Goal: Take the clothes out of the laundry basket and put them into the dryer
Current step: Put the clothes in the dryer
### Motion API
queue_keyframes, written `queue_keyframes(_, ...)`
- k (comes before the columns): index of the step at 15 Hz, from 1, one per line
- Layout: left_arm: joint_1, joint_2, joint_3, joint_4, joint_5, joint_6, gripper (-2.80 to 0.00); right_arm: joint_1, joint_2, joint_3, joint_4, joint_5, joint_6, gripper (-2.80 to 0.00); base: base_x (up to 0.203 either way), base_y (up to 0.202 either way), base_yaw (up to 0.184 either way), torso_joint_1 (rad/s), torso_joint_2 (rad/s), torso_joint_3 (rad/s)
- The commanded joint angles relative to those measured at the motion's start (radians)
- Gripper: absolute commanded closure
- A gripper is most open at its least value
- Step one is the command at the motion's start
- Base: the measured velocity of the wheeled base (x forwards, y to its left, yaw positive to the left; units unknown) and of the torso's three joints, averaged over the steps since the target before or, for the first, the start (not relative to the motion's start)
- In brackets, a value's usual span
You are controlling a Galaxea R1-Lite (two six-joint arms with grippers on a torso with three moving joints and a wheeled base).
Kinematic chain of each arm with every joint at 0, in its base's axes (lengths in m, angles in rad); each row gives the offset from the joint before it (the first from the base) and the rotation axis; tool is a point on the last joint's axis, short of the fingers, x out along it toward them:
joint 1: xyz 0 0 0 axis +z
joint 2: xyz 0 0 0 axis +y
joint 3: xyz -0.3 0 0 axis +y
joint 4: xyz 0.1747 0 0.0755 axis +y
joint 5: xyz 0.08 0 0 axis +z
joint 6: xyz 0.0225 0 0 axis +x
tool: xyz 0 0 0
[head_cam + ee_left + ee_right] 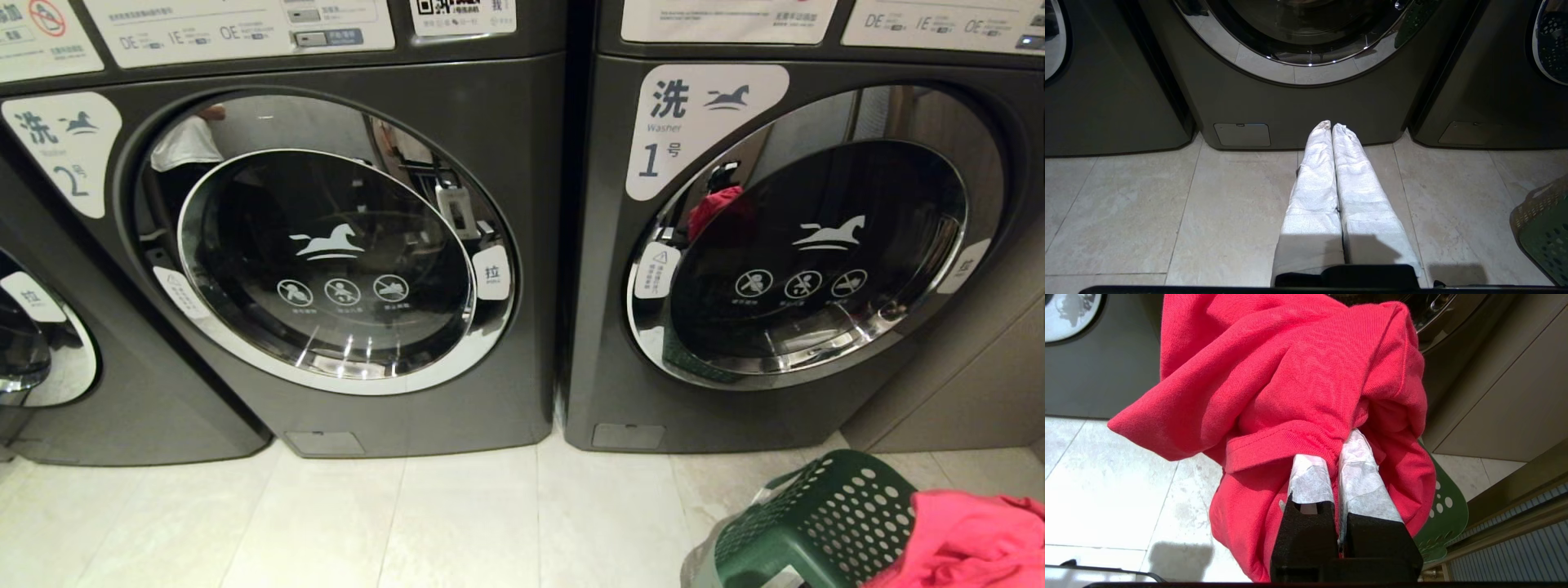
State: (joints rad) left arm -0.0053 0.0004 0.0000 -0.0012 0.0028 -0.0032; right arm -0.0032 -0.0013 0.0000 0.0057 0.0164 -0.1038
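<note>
Two dark grey front-loading machines stand side by side at the far edge of the pale tiled floor (457, 523): the machine marked 2 (506, 245) on the left and the machine marked 1 (604, 327) on the right, each with its round glass door closed; part of a third machine shows at the far left. The laundry basket (816, 523), dark green with round holes in its walls, sits on the floor at the near right, in front of the right-hand machine. The clothes (1298, 384), bright red fabric, hang bunched above the floor and over the basket's right part. The right hand (1337, 457) is clenched on a fold of the clothes, its white-wrapped fingers (1310, 482) pinching the cloth between them. The left hand (1332, 126) holds nothing; its white-wrapped fingers (1314, 183) are pressed together, pointing at the base of the machine ahead, above bare floor.
</note>
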Motion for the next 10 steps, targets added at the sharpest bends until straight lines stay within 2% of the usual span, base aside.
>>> queue_keyframes(1,0.0,0.0,0.0,0.0,0.0,0.0,0.0,0.0,0.0,0.0,0.0,0.0,0.0,0.0,0.0,0.0,0.0,0.007,0.0,0.205)
queue_keyframes(10,0.001,0.0,0.0,0.0,0.0,0.0,0.0,0.0,0.0,0.001,0.0,-0.001,0.001,0.0,0.0,0.0,0.0,0.001,0.0,0.198)
